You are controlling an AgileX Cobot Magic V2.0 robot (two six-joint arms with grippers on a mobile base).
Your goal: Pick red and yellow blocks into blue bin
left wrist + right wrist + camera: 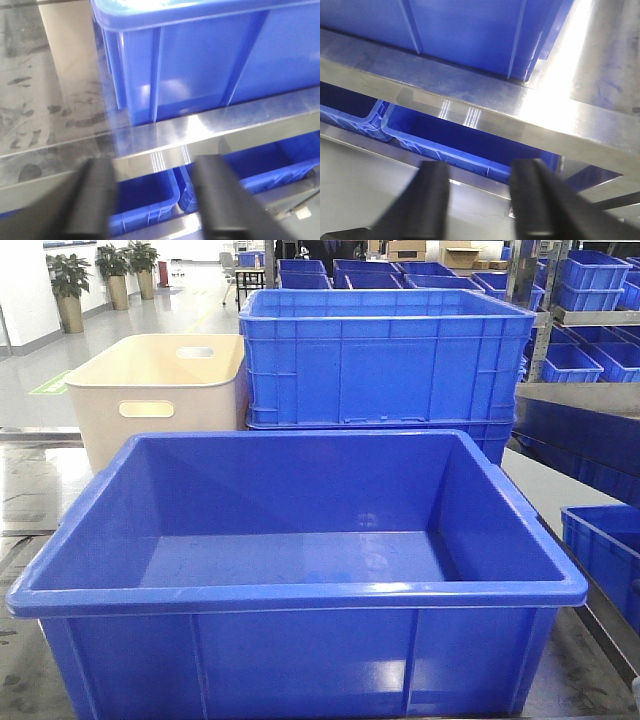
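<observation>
The blue bin (300, 595) stands nearest in the front view, its smooth inside bare. The red and yellow blocks are out of view in every frame. Neither arm shows in the front view. In the left wrist view my left gripper (152, 200) is open with nothing between its black fingers, held above and in front of the steel table edge (165, 145), before the bin's outer wall (200, 55). In the right wrist view my right gripper (477, 200) is open and empty too, above and in front of the table's steel edge (470, 105), with the bin's wall (465, 30) beyond.
Behind the bin stand a cream tub (160, 390) with handle cutouts and a ribbed blue crate (385, 355). More blue crates sit on shelves at the right (590, 285) and under the table (145, 197) (460, 135).
</observation>
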